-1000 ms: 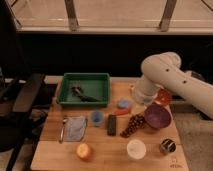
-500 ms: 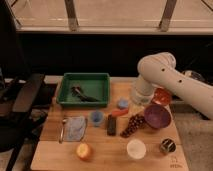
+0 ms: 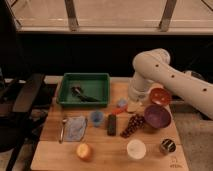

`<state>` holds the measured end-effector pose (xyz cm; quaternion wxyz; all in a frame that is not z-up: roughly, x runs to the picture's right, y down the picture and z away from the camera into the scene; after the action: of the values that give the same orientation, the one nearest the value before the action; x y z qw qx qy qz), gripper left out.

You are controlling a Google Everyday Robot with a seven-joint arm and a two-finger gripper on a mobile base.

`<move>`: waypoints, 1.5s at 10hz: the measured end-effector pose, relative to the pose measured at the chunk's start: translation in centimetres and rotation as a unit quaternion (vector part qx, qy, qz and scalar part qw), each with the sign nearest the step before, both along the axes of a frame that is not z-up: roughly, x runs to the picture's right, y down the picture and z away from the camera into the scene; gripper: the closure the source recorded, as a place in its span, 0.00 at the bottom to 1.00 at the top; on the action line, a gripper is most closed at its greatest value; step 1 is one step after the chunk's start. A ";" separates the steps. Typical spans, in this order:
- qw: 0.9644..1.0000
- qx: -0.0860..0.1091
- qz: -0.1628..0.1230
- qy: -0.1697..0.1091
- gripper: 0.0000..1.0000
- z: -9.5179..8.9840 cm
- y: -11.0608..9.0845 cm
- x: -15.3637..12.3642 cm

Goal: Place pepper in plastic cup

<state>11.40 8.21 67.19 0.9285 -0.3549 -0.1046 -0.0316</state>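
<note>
The pepper [image 3: 118,111] is a small slim red-orange shape held in my gripper above the wooden table, between the green tray and the purple bowl. The plastic cup [image 3: 96,117] is small, round and blue, and stands upright to the left of the pepper and a little nearer the front. My gripper [image 3: 131,106] hangs from the white arm [image 3: 155,70] and is high over the table, closed on the pepper. A small pale-blue object [image 3: 122,102] lies right beside the gripper, just behind the pepper.
A green tray [image 3: 67,95] with dark utensils stands at the back left. A red bowl [image 3: 160,95] and a purple bowl [image 3: 157,116] are right of the gripper. A dark block [image 3: 111,125], a dark bunch [image 3: 132,125], a cream cup [image 3: 136,148], a metal tin [image 3: 167,146], an orange fruit [image 3: 83,150] and a blue cloth [image 3: 76,127] also sit on the table.
The arm has swung left and down, carrying the pepper along with the gripper. The things on the table have not moved.
</note>
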 end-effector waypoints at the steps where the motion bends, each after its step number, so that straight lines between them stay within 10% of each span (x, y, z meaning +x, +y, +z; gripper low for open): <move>1: 1.000 -0.006 -0.008 -0.004 0.90 0.5 0.1 -0.4; 15: 0.991 -0.067 -0.039 -0.109 0.85 8.0 2.2 -8.6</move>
<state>2.78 10.37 75.22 0.8837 -0.4146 -0.1931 -0.0993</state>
